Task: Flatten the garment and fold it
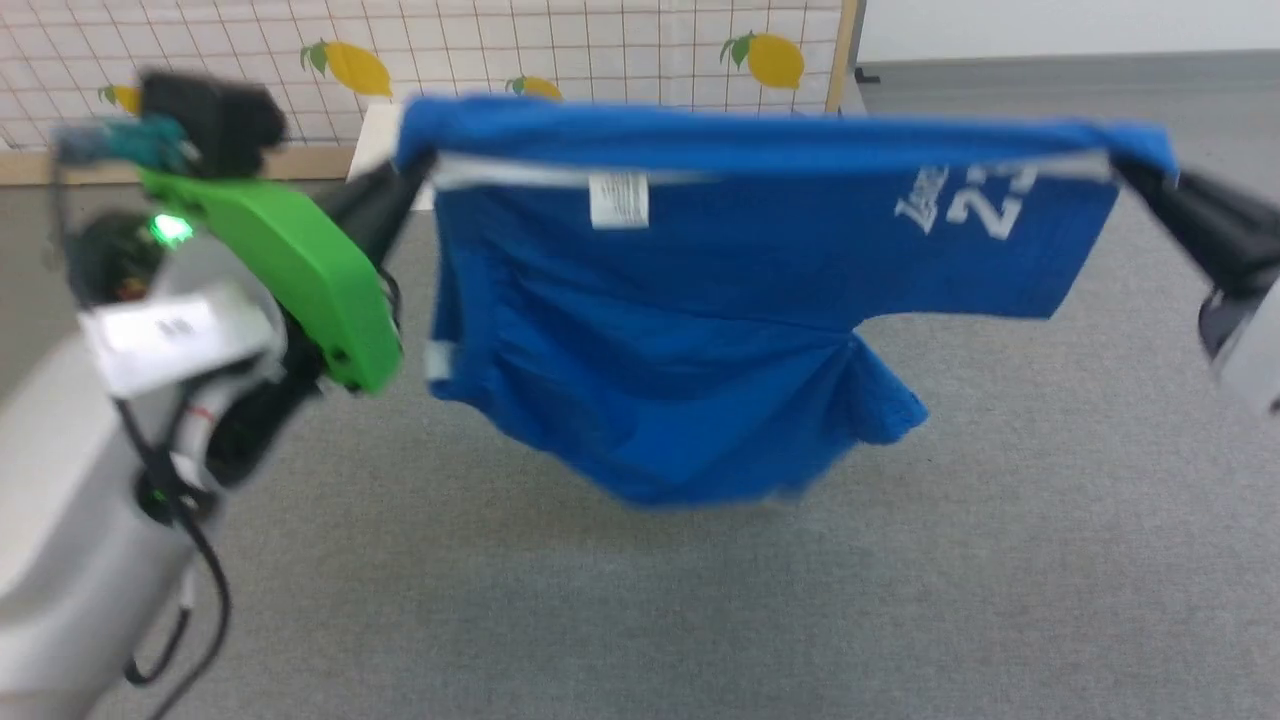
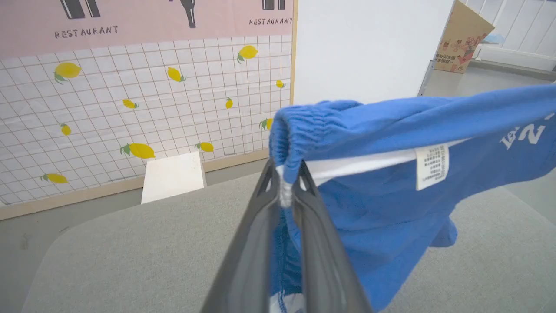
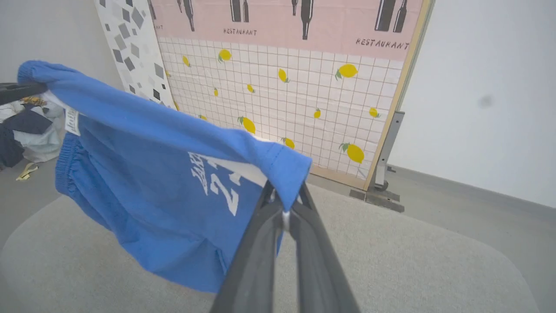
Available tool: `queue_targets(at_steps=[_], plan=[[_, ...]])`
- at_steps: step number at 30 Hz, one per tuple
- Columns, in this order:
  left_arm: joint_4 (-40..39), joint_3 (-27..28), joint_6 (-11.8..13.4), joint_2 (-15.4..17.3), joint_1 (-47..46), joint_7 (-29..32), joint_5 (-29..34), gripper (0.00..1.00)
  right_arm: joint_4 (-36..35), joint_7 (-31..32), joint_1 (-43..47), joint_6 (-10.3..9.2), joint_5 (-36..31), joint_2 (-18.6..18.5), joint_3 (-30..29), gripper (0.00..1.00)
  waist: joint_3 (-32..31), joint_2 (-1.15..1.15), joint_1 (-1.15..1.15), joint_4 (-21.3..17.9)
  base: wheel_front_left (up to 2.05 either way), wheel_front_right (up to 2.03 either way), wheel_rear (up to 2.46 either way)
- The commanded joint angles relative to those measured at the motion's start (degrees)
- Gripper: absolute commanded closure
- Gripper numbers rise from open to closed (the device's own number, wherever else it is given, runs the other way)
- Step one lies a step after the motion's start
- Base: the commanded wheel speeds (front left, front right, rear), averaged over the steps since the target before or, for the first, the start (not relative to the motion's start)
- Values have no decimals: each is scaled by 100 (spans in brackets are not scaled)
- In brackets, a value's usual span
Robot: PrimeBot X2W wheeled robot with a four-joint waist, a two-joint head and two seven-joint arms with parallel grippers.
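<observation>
1. The garment (image 1: 700, 330), a pair of bright blue shorts, is up in the air. It is pulled sideways into a taut top edge between the two grippers, and the rest of the cloth droops in loose folds below.
2. A white label (image 1: 619, 200) sits just under that top edge, toward the left end. The white lettering and number (image 1: 975, 200) ride near the right end, and their upper part is tucked under the fold of the edge.
3. The left gripper (image 1: 415, 170) is pinched tight on one end, at the gathered waistband (image 2: 304, 124). Its wrist view shows blue cloth and a sliver of white squeezed between the two dark fingers.
4. The right gripper (image 1: 1125, 170) is clamped on the opposite corner, with the blue hem draped over its fingertips and a bit of white caught between them.
5. A green casing (image 1: 300, 270) sits on the left arm, just behind its fingers.
6. Below lies a grey mat (image 1: 700, 600). The lowest fold hangs over it and throws a soft shadow.
7. Behind stands a lemon-print panel (image 1: 600, 50), upright, with a white block (image 2: 173, 176) at its foot.
8. Further off are a cardboard box (image 2: 462, 41) and, on the floor to one side, a heap of clothes (image 3: 26, 130).
</observation>
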Motion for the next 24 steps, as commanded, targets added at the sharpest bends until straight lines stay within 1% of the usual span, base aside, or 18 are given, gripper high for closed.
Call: queue_targets(at_steps=[1, 6, 11, 14, 17, 19, 21, 24], plan=[[-23, 116, 84, 105, -172, 78, -52, 100, 103, 27, -256, -12, 62, -57, 0, 100, -8, 0, 0, 19, 0, 0, 0], [-118, 430, 255, 192, -664, 367, -226, 100, 365, 28, -1087, -12, 173, -187, 219, 100, 116, 0, 0, 57, 0, 0, 0], [-33, 482, 264, 319, -1146, 659, -177, 100, 571, 6, -1812, -12, 252, -410, 596, 100, 549, 0, 0, 50, 0, 0, 0], [146, 495, 182, 326, -1583, 823, -152, 100, 765, -99, -2398, -12, 249, -603, 906, 100, 1023, 0, 0, 18, 0, 0, 0], [479, 463, 11, 397, -2029, 902, 2, 100, 1045, -306, -3057, -12, 196, -727, 1227, 100, 1522, 0, 0, -41, 0, 0, 0], [735, 514, -38, 336, -2376, 916, 21, 100, 1302, -484, -3593, -12, 126, -783, 1441, 100, 1928, 0, 0, -78, 0, 0, 0], [997, 469, -157, 306, -2787, 894, 193, 100, 1619, -701, -4143, -12, 14, -806, 1677, 100, 2298, 0, 0, -110, 0, 0, 0], [1547, 453, -244, 89, -3494, 847, 349, 100, 2208, -1057, -5007, -12, -183, -782, 2010, 100, 2852, 0, 0, -148, 0, 0, 0]])
